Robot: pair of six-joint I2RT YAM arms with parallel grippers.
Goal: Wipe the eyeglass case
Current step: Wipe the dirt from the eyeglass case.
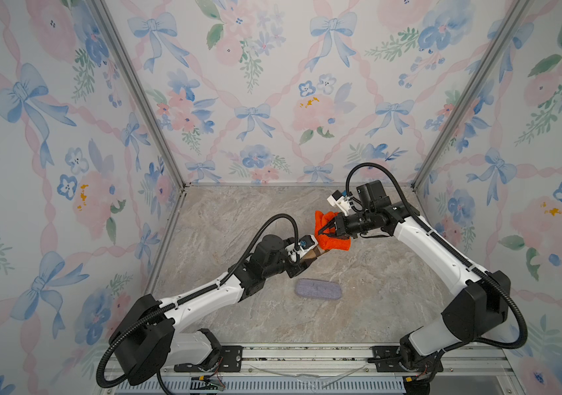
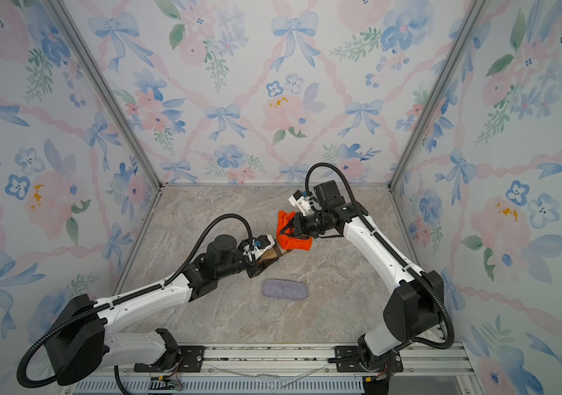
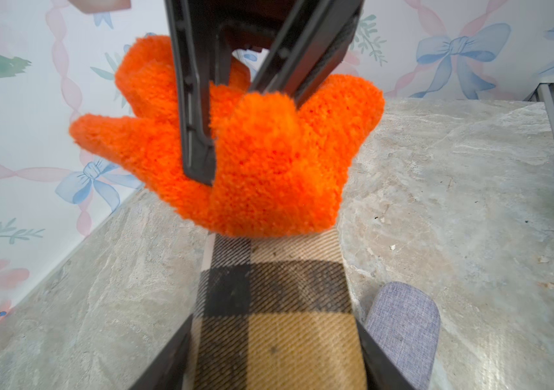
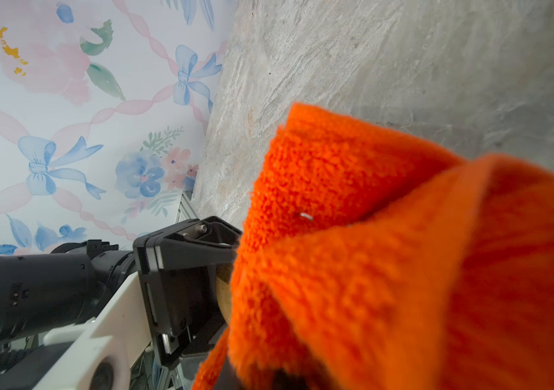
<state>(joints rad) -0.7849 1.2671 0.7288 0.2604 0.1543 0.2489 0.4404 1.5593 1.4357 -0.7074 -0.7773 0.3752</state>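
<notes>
Right gripper (image 1: 320, 231) pinching cloth (image 1: 337, 241), seemingly covering case (image 3: 275, 304), pouch (image 1: 318, 289) near

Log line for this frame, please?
wipe | left gripper shut on plaid eyeglass case | right gripper shut on orange cloth | cloth over case's far end | grey case lying on table

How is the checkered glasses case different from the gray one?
The checkered case is tan-and-black plaid; the gray case is plain. The checkered case is clamped in the left gripper, against the orange cloth; the gray case lies loose on the table. Both look fabric-covered.
</notes>
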